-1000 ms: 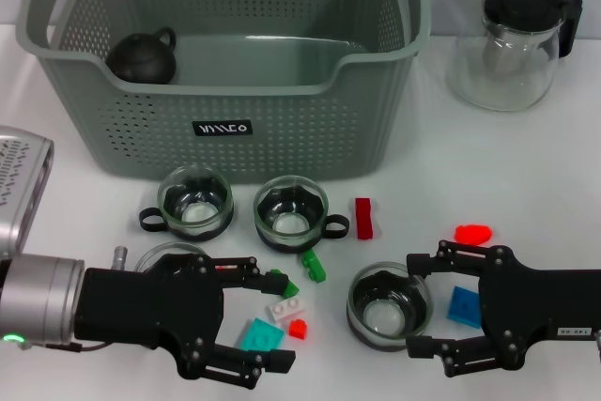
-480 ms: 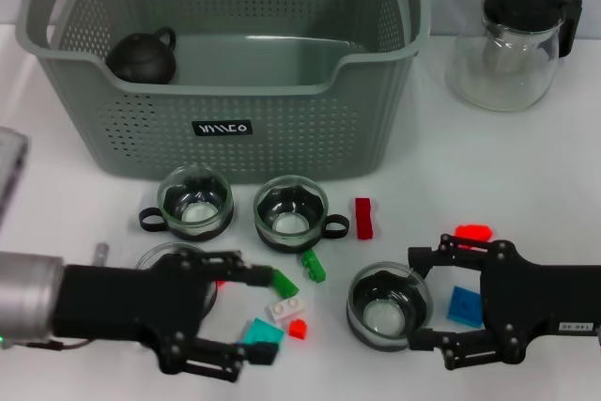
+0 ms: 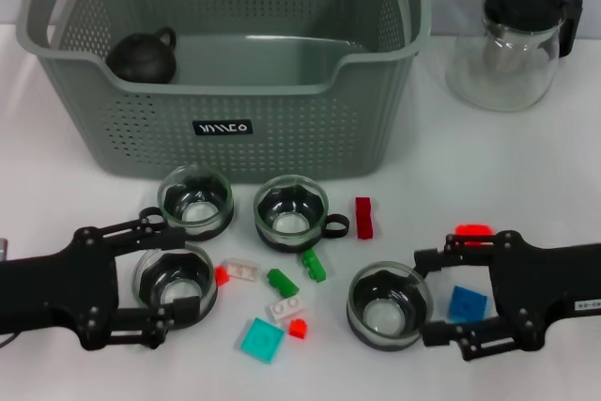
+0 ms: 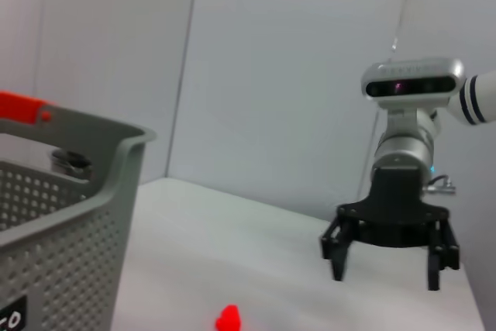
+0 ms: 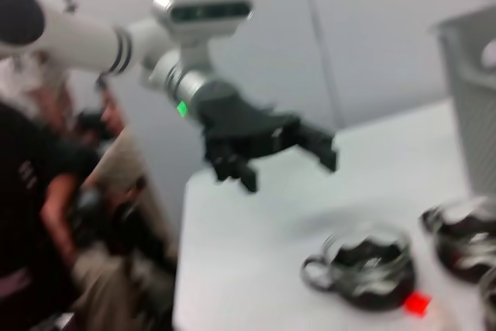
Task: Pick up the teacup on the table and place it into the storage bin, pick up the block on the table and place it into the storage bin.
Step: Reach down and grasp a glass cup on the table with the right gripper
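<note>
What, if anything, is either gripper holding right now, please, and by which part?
Nothing is held: the left gripper and right gripper are open, each beside a teacup.

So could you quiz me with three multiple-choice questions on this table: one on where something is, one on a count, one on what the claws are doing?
1. Where is the black teapot?
A. inside the grey basket
B. beside the glass jug
C. held by a claw

2. How many glass cups stand on the table?
A. two
B. four
C. six

3. How are the two claws?
A. both shut on cups
B. one holds a block
C. both open, holding nothing

Answers:
1 A: the teapot sits in the basket's back left corner.
2 B: two in front of the basket, two nearer the claws.
3 C: the left claw and right claw are each spread beside a cup, gripping nothing.
</note>
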{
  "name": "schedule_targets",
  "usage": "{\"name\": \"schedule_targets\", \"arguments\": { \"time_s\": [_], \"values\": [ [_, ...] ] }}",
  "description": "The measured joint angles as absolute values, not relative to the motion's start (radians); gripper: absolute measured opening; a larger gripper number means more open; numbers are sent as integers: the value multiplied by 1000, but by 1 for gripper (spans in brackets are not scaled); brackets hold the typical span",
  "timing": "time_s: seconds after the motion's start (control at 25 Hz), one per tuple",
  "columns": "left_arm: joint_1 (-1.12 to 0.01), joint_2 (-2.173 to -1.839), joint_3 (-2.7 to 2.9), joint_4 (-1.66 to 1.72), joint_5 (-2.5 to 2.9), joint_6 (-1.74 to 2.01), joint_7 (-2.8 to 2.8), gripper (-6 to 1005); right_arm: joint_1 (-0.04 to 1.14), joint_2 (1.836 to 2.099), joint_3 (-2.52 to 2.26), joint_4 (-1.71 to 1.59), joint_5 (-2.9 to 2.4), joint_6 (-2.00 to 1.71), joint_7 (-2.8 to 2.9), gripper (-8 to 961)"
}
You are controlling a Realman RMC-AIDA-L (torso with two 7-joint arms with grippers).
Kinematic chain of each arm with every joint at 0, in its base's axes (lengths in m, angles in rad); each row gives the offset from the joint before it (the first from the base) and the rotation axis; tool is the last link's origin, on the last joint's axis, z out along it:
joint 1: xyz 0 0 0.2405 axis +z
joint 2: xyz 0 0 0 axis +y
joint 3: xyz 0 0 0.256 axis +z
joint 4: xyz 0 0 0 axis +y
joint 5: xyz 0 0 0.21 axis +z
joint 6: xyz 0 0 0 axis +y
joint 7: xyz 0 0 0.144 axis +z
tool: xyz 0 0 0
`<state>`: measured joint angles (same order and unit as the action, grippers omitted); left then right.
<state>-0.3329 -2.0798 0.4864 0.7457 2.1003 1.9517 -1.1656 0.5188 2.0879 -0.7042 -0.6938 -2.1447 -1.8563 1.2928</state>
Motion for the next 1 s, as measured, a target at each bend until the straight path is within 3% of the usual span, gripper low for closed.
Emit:
{"name": "schedule_targets", "arguments": {
  "time_s": [0.24, 0.44, 0.64, 1.0],
  "values": [
    [-327, -2085, 480, 745, 2102, 1954, -1165, 841, 565, 2098, -877, -993, -2180, -1946, 1645, 879],
    [-327, -2086, 479, 742, 2102, 1954, -1168, 841, 594, 2095, -1048, -1277, -2190, -1959, 1970, 660],
    [-327, -2086, 478, 740, 2100, 1948, -1170, 841, 684, 2098, -1242, -1402, -2324, -1970, 2173, 582],
    [-327, -2088, 477, 735, 2094, 1939, -1166, 842, 775, 2100, -1526, -1351, -2414, -1907, 2256, 583]
  ]
}}
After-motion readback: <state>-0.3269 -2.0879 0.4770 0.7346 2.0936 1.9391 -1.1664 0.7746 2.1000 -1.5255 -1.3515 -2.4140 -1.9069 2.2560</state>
